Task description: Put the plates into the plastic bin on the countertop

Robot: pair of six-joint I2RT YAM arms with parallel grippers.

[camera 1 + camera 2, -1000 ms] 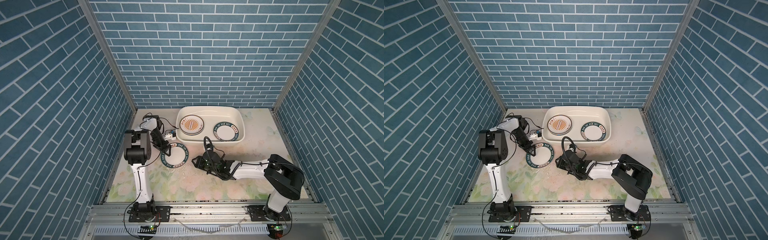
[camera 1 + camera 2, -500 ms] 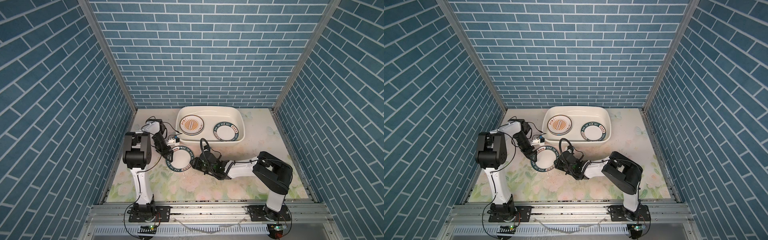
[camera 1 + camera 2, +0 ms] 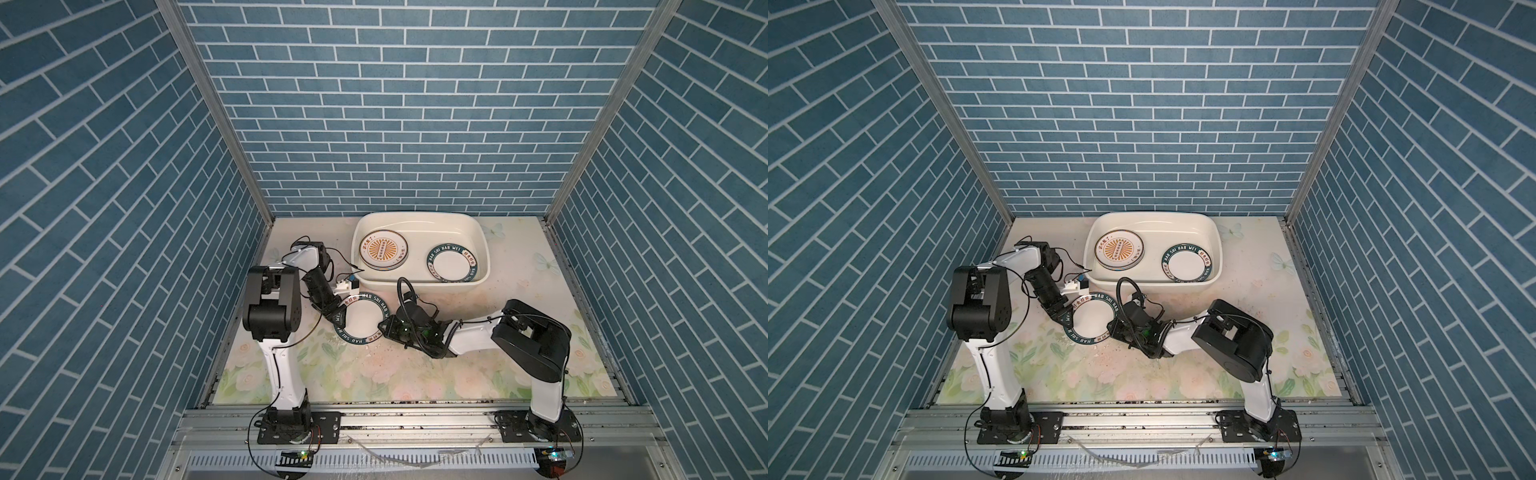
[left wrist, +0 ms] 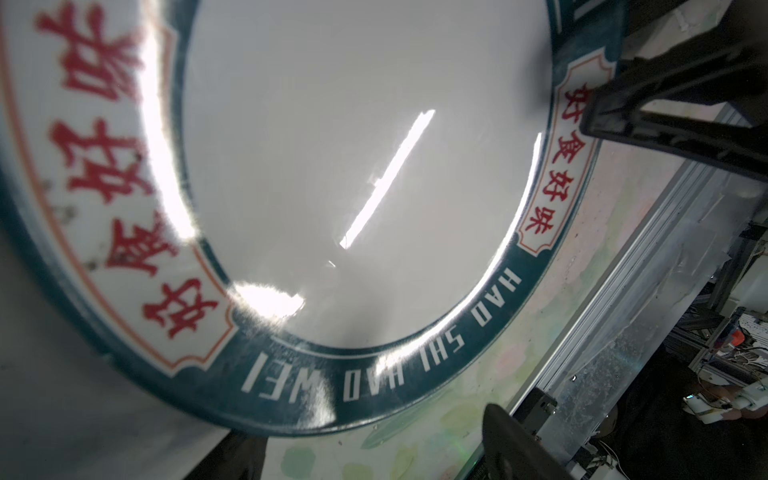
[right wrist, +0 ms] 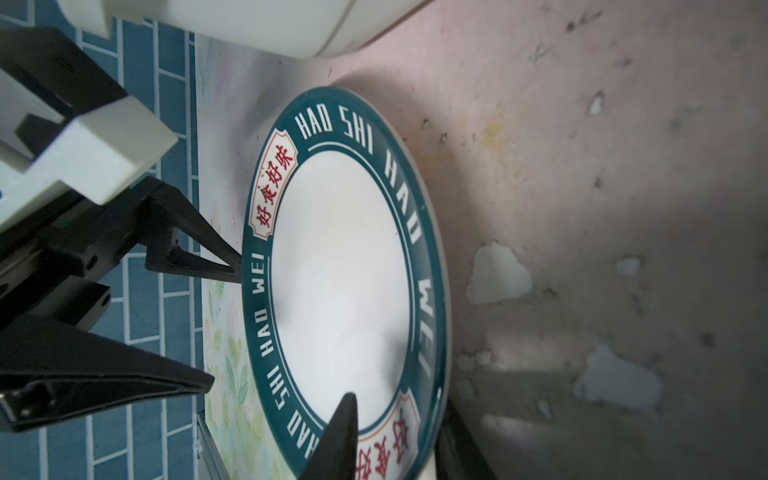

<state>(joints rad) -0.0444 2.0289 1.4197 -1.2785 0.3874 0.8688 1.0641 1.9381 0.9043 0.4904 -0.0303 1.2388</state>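
A white plate (image 3: 360, 320) (image 3: 1092, 322) with a dark teal lettered band lies on the floral countertop (image 3: 519, 299), between both grippers. My right gripper (image 3: 384, 328) (image 5: 399, 415) straddles its right rim, one finger over the face and one under, closing on it. My left gripper (image 3: 337, 318) (image 5: 224, 324) stands open at the plate's left edge, one fingertip touching the rim. The plastic bin (image 3: 415, 215) (image 3: 1154, 215) sits behind. It holds an orange sunburst plate (image 3: 383, 250) on a stack and a teal-banded plate (image 3: 453, 264).
The bin's near wall (image 3: 419, 286) stands just behind the plate between the grippers. Blue brick walls (image 3: 124, 249) close in the left, back and right sides. A metal rail (image 3: 415, 409) runs along the front edge. The right arm's cable (image 3: 401, 286) loops up near the bin.
My right gripper moved down to the plate's right rim and is closing on it. The left arm nudged the plate slightly right and toward the front.
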